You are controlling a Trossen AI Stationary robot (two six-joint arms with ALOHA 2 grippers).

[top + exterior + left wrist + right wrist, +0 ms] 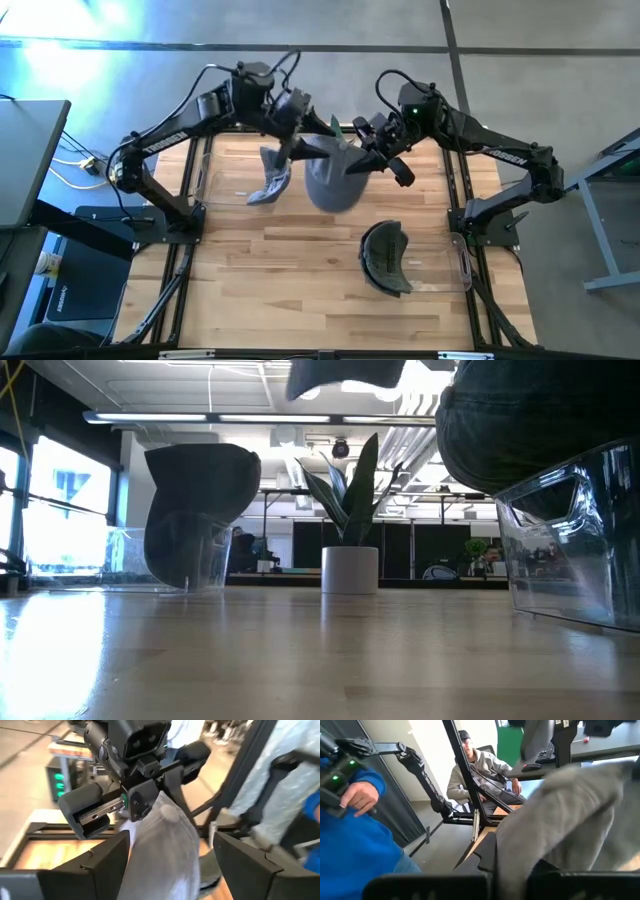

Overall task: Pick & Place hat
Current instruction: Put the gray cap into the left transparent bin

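We find the grey hat held above the wooden table near its 12 o'clock edge, between the two arms, with the right gripper clamped shut on the hat's edge at its 2 o'clock side. The left gripper stands at the hat's 10 o'clock side with its fingers spread wide apart — the grey fabric lies between them, untouched by either finger as far as the left wrist view shows. Two further hats are on the table (each in a clear bin): a grey one at 9 o'clock of the held hat and a dark one at 5 o'clock — while a small potted plant stands at the table's far edge.
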